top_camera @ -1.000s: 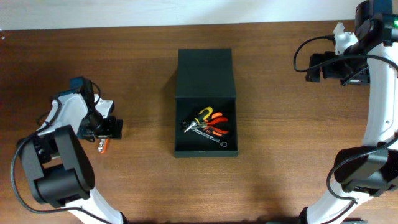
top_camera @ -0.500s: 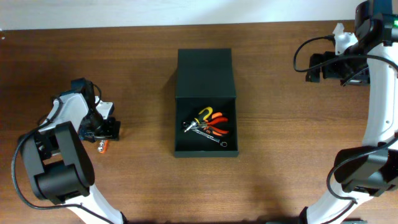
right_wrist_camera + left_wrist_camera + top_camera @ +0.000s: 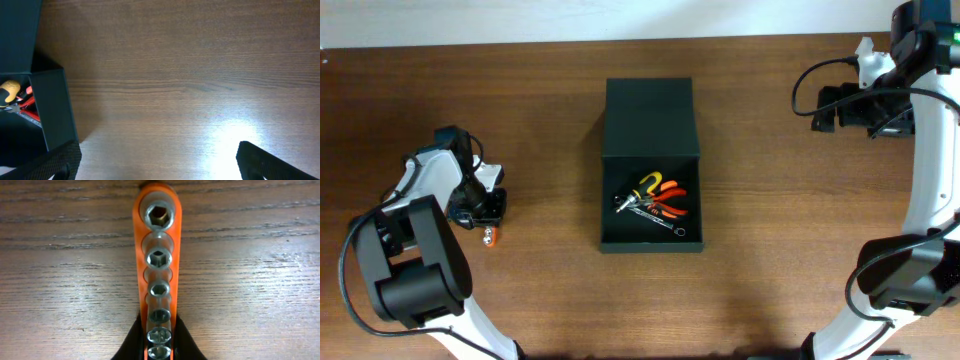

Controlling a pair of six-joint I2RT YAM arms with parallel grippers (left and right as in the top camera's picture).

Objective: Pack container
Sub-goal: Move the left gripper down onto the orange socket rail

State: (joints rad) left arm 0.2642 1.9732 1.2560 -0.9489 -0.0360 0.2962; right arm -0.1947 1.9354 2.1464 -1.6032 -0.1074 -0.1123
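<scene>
At the middle of the table (image 3: pixel 770 250) sits the dark box (image 3: pixel 645 238), lid open toward the far side, with pliers (image 3: pixel 668 200) and a wrench (image 3: pixel 660 222) inside. At the left, the left gripper (image 3: pixel 488 212) pinches one end of an orange socket rail (image 3: pixel 157 255) lying on the wood. The right gripper (image 3: pixel 157 152) hangs spread wide at the far right.

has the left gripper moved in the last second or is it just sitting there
Just sitting there. In the overhead view the left gripper has only closed on the socket rail, and the container stays put.
</scene>
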